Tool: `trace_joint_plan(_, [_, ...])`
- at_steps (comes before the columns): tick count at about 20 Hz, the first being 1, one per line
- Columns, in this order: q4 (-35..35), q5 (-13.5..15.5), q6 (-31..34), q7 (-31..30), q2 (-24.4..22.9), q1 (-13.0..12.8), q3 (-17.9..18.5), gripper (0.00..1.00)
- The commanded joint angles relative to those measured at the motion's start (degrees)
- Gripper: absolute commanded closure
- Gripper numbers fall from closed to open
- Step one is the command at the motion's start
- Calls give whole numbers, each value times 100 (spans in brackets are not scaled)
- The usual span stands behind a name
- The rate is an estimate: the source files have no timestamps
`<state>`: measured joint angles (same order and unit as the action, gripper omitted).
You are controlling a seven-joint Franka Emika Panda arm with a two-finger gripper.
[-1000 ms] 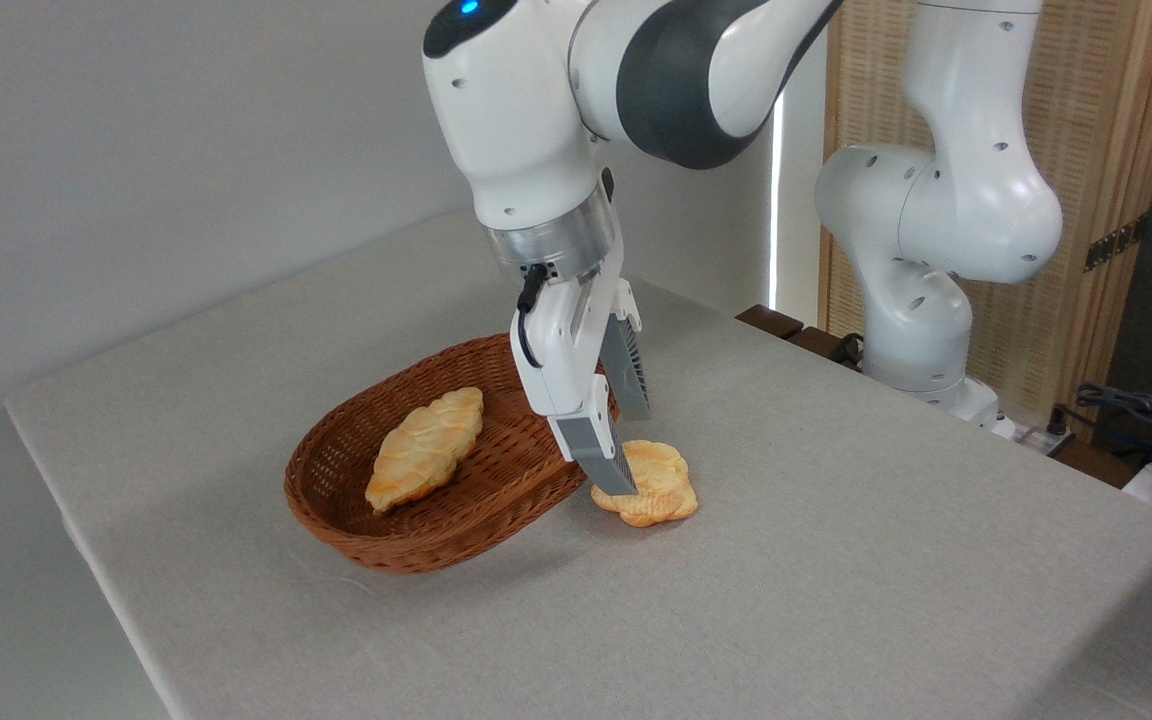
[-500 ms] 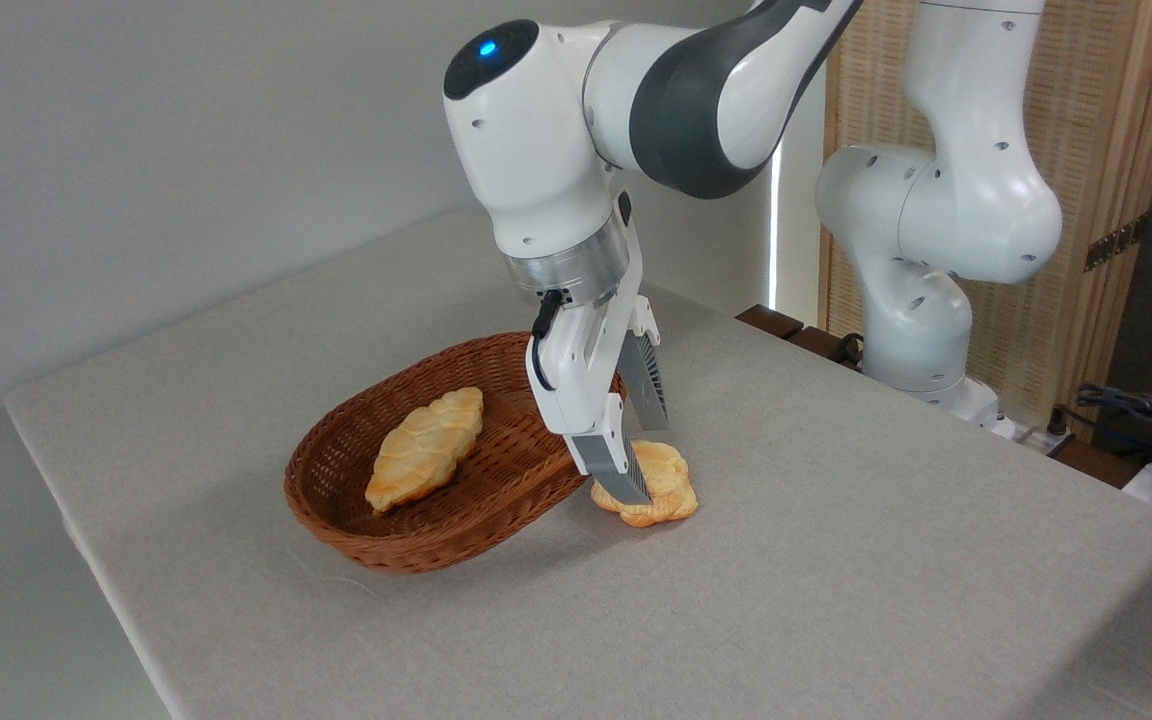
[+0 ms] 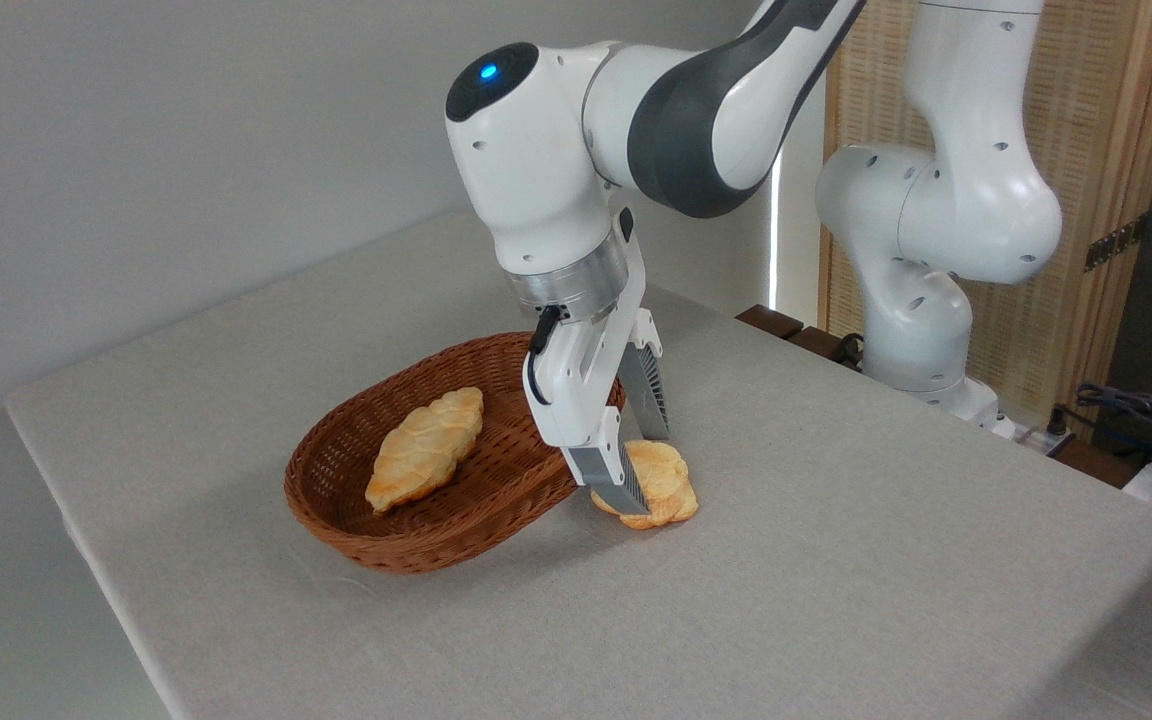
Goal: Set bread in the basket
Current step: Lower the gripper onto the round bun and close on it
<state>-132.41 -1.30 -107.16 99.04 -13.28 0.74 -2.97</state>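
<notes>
Right now the one camera looks down across a gray table from the near side. A brown woven basket sits on the table, a bit left of the middle. Inside it lies the long braided bread, tilted, with one tip up toward the far right and the other tip down toward the near left. It rests on the basket floor.

Just to the right of the basket, the round lumpy bread lies flat on the table. It is touching the basket's right side or very close to it; the near finger hides that spot, so I cannot be sure.

The white robot arm reaches down from the top right. A blue light shines on its round joint. Its gripper points down at the round bread. The two gray ribbed fingers are spread apart, one on the near left side of the bread and one on the far side. The near finger tip is down low by the table in front of the bread. The far finger tip sits at the bread's back edge. The fingers stand around the bread but do not look pressed onto it.

Far to the right stands the thick white base of the arm. Behind it is a wooden screen. Some dark cables lie at the far right edge.
</notes>
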Motion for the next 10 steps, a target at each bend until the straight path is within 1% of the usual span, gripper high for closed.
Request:
trace_joint_plan(1, [-57,-125,-270,115,167,-91,-2,1])
trace_joint_plan(3, [-57,-134,-279,115,185,-91,-2,6])
trace_joint_plan(4, [-57,-134,-279,124,185,-100,-2,16])
trace_joint_plan(5, [-57,-134,-279,159,185,-91,-2,23])
trace_joint_plan(7, [-49,-134,-271,422,176,-91,6,47])
trace_joint_plan(9, [-49,-134,-253,510,176,-91,7,54])
trace_joint_plan(10, [-49,-134,-244,511,176,-91,7,54])
